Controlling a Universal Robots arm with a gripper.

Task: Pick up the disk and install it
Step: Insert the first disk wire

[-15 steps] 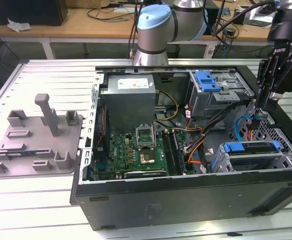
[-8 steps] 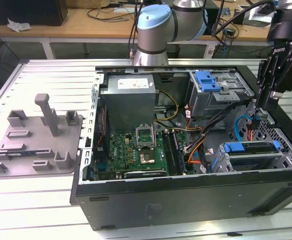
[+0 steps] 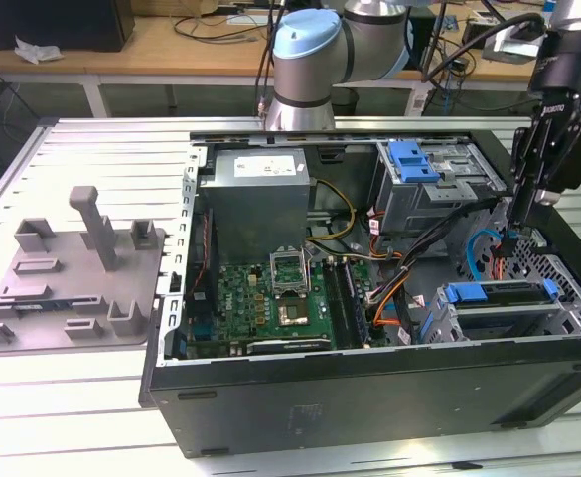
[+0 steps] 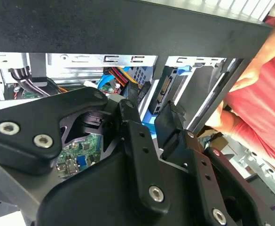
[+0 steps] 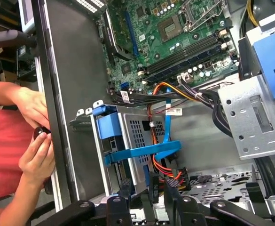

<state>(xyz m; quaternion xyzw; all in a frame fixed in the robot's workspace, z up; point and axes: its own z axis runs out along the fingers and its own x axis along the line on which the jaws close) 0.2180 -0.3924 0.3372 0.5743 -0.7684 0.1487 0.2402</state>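
The disk (image 3: 499, 294) lies in the metal drive cage (image 3: 528, 320) at the exterior view's right end of the open computer case, its bright blue carrier facing inward. The first wrist view shows the blue carrier (image 5: 110, 136) edge-on in the cage, with a blue cable (image 5: 146, 150) across the cage's perforated side. My gripper (image 3: 509, 253) hangs just above the cage, inside the case. Its two black fingers (image 5: 126, 188) stand apart with nothing between them, and in the second wrist view a strip of blue shows through the gap of the gripper (image 4: 149, 117).
A person's hands (image 5: 34, 141) hold a small black object just outside the case's wall (image 5: 64, 108) near the cage, and a red sleeve (image 4: 264, 117) is close by. A motherboard (image 3: 270, 298), a grey power-supply box (image 3: 255, 199), cable bundles (image 3: 409, 288) and a second bay with a blue latch (image 3: 414, 159) crowd the case. A grey fixture plate (image 3: 72, 278) lies at the exterior view's left.
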